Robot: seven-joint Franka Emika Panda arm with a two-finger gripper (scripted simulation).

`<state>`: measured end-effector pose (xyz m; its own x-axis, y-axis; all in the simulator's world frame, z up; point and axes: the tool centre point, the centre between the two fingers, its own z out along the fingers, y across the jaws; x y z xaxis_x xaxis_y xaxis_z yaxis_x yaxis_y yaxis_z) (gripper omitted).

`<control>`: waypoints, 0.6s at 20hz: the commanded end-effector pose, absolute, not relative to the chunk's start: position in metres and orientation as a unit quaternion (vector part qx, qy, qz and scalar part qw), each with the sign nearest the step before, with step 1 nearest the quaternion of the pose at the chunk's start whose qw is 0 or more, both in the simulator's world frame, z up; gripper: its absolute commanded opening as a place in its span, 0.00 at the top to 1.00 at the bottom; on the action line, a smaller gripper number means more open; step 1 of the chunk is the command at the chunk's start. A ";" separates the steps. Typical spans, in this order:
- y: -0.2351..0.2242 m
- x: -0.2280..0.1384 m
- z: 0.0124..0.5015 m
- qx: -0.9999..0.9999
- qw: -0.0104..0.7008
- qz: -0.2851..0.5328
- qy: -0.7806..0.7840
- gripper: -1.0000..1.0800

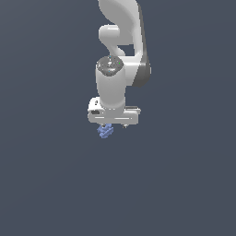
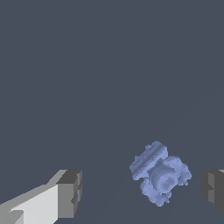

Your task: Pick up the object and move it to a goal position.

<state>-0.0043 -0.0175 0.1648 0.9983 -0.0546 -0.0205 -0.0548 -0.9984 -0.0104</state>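
My claw (image 1: 112, 125) points straight down here, and the object (image 1: 105, 131) sits right under it, a small periwinkle-blue lump poking out below the white body of my hand. In the exterior view, it lies a touch toward that view's left of the claw's middle.

Over to the wrist view: the object (image 2: 159, 173) is lumpy and blocky, a ridged slab on one side and a rounded knob facing the camera, small bumps all over. My fingers are spread wide. One fingertip (image 2: 70, 194) stands well apart from the object, with bare grey desk (image 2: 87, 78) between them. The other fingertip (image 2: 213, 189) is at the picture's edge, much nearer the object, though a thin strip of desk shows between the two. So the object lies between my fingers, off-centre, close to one pad and touching neither.

Nothing is pinched. Whether the object rests on the desk I cannot tell; the surface is flat grey everywhere.
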 end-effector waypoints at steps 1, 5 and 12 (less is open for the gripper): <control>-0.018 -0.004 0.165 -1.000 0.005 0.010 0.027 0.04; -0.018 -0.003 0.168 -1.000 0.004 0.006 0.029 0.04; -0.018 -0.002 0.172 -1.000 0.002 0.001 0.030 0.04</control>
